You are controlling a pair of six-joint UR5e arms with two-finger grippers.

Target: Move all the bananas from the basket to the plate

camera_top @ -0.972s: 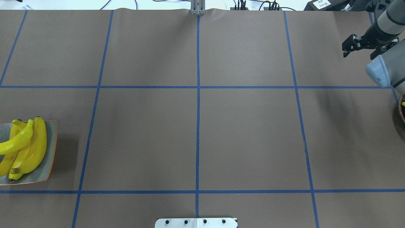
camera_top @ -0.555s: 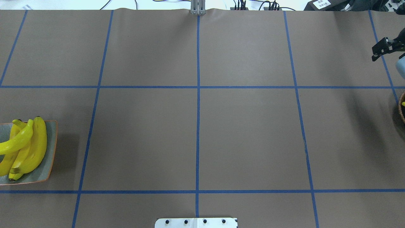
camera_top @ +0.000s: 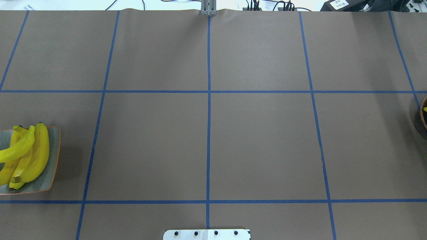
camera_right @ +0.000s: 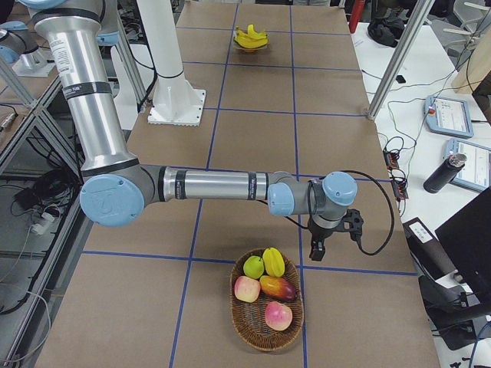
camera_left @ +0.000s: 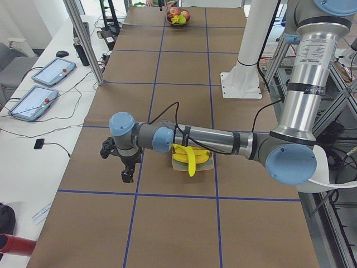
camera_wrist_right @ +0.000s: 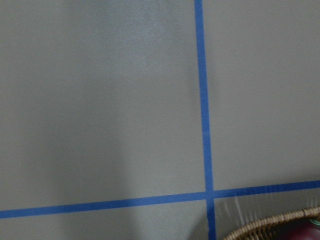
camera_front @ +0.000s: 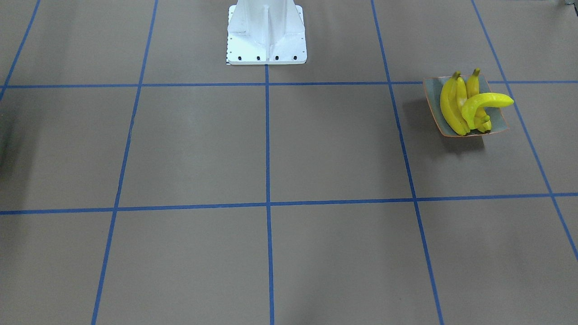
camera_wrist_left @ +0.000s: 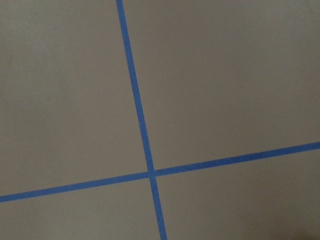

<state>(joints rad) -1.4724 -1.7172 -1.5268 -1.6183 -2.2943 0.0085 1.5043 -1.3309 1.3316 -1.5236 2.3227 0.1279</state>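
- Exterior front-facing view: the bananas (camera_front: 467,106) lie piled on the plate (camera_front: 496,125), and a paler one lies across the rest.
- The left arm's fingers (camera_left: 127,176) hang over the tabletop (camera_left: 167,223) near the plate; I cannot tell whether they are apart or together.
- The right arm's fingers (camera_right: 315,251) hang beside the basket (camera_right: 261,343) of other fruit; again, I cannot tell.

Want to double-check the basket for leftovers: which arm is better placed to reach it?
Right. The right gripper hangs beside the basket; the left gripper is at the opposite end, by the plate. No banana shows in the basket.
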